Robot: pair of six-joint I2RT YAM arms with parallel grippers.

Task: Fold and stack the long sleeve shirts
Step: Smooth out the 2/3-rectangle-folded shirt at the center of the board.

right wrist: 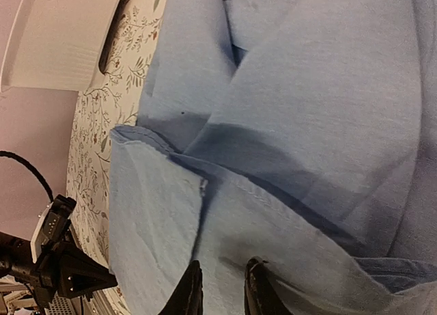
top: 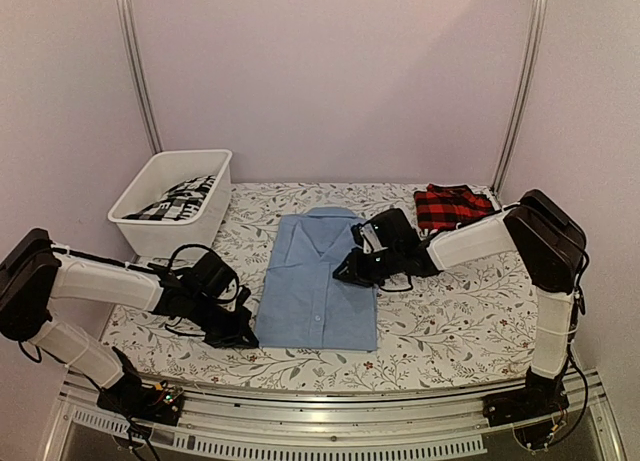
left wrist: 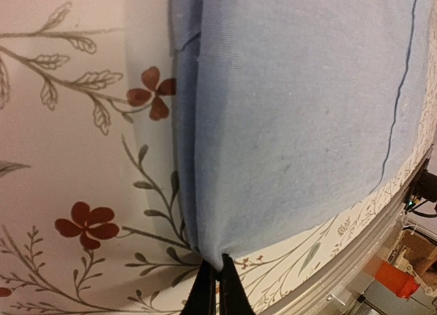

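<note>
Centrally on the floral table (top: 450, 311) we see the light blue shirt (top: 315, 291), folded; the plaid shirt (top: 450, 206) lies at one o'clock. At the blue shirt's seven-o'clock corner the left gripper (left wrist: 218, 288) pinches cloth; the right gripper (right wrist: 222, 288), jaws slightly parted, is over the shirt just right of its middle.

We see the light blue shirt (top: 318, 286) as matt woven cloth (fine grain close up), the plaid shirt (top: 448, 205) also cloth, the white bin (top: 165, 239) smooth plastic, the worktop (top: 460, 321) matt with printed flowers.
</note>
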